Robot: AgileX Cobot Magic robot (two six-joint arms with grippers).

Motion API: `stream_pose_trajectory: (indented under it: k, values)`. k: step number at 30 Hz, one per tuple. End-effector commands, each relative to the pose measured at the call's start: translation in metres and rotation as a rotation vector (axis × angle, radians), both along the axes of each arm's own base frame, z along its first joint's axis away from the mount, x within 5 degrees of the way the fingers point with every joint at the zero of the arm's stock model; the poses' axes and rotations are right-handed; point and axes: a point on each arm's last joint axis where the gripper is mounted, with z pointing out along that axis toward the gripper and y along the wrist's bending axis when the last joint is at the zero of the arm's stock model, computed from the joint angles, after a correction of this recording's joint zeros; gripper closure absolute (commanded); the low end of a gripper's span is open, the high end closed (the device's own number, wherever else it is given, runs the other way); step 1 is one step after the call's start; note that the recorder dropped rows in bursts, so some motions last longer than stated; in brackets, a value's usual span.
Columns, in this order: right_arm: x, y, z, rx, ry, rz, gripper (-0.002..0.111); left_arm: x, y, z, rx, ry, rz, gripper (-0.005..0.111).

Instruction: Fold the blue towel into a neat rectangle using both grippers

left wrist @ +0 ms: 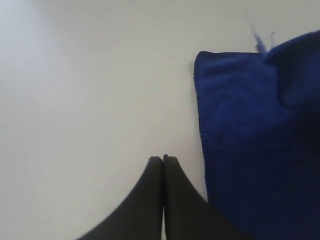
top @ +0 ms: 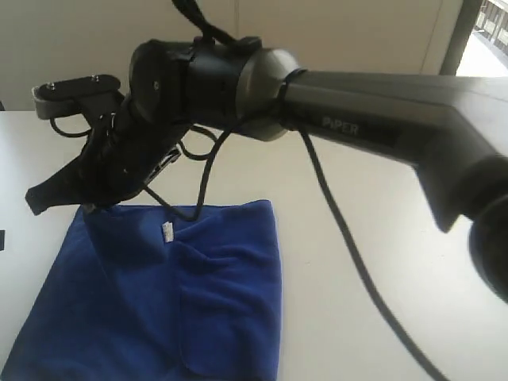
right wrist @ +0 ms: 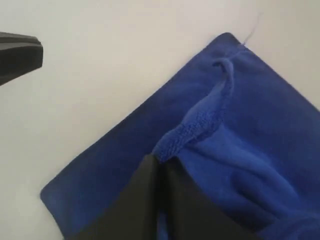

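Towels: one, a deep royal-blue fuzzy microfibre towel (top: 159, 317) (left wrist: 250, 150) (right wrist: 260, 115), lay flat on the white tabletop (top: 317, 333) toward 7 o'clock of the exterior view, with one flap (top: 230, 309) folded over its surface.
Tags: one small white tag (top: 167, 230) sat on the towel near its far edge.
Arms in the exterior view: one dark grey and black arm marked PiPER (top: 357, 119) entered from 3 o'clock and reached toward 9 o'clock. Its end stood over the towel's 11 o'clock corner. It was the right arm.
Cables: one black cable (top: 357, 262) drooped from the arm across the table toward 5 o'clock.
Left jaws: the left gripper (left wrist: 163, 159) had its two narrow black fingers pressed tip to tip with nothing between them. It was over bare table just beside the towel's edge, near a corner with loose thread ends (left wrist: 260, 40).
Right jaws: the right gripper (right wrist: 160, 162) had its fingers drawn together, with the tips at the flap's raised hem (right wrist: 200, 120). Whether any cloth was nipped could not be told.
In the way: the arm covered the table's far part and the towel's far left corner.
Cut off: the towel's near edge ran out of the exterior view at 6 o'clock. A blunt dark object (right wrist: 20, 57), cut by the frame, could not be identified.
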Motion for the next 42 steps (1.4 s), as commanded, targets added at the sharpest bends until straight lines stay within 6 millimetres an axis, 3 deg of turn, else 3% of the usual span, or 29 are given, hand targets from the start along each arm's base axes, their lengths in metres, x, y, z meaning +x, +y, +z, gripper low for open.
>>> stream_pose_trajectory:
  k: [1,3,6,9,11,16,20,26,30,36,42]
  values:
    - [0.004,0.014,-0.02,0.033,-0.002,0.016,0.104,-0.002,0.0,-0.001,-0.019,0.006,0.013,0.107]
    - [0.004,0.016,-0.032,0.01,0.014,0.029,0.097,-0.002,0.0,-0.001,-0.019,0.006,0.013,0.107]
    - [0.005,0.017,-0.039,-0.004,0.021,0.038,0.073,-0.002,0.0,-0.001,-0.019,0.006,0.013,0.107]
    - [0.004,0.016,-0.033,-0.011,-0.013,0.062,0.044,-0.002,0.0,-0.001,-0.019,0.006,0.013,0.107]
    - [0.006,0.01,-0.022,-0.039,-0.069,0.079,0.04,-0.002,0.0,-0.001,-0.019,0.006,0.013,0.107]
    - [0.014,-0.027,0.016,-0.227,-0.215,0.031,0.051,-0.002,0.0,-0.001,-0.019,0.006,0.013,0.107]
    - [0.031,-0.073,0.02,-0.422,-0.182,-0.061,0.065,-0.002,0.0,-0.001,-0.021,0.006,0.014,0.107]
    - [0.048,-0.114,-0.034,-0.554,-0.004,-0.084,0.093,-0.003,-0.001,-0.002,-0.037,0.017,0.019,0.107]
    - [0.047,-0.117,-0.063,-0.538,0.066,-0.041,0.108,-0.003,-0.001,-0.002,-0.037,0.017,0.019,0.107]
    - [0.047,-0.107,-0.097,-0.464,0.12,-0.007,0.108,-0.003,-0.001,-0.002,-0.037,0.017,0.019,0.107]
    - [0.045,-0.116,-0.124,-0.594,0.199,0.028,0.108,-0.003,-0.001,-0.002,-0.037,0.017,0.019,0.107]
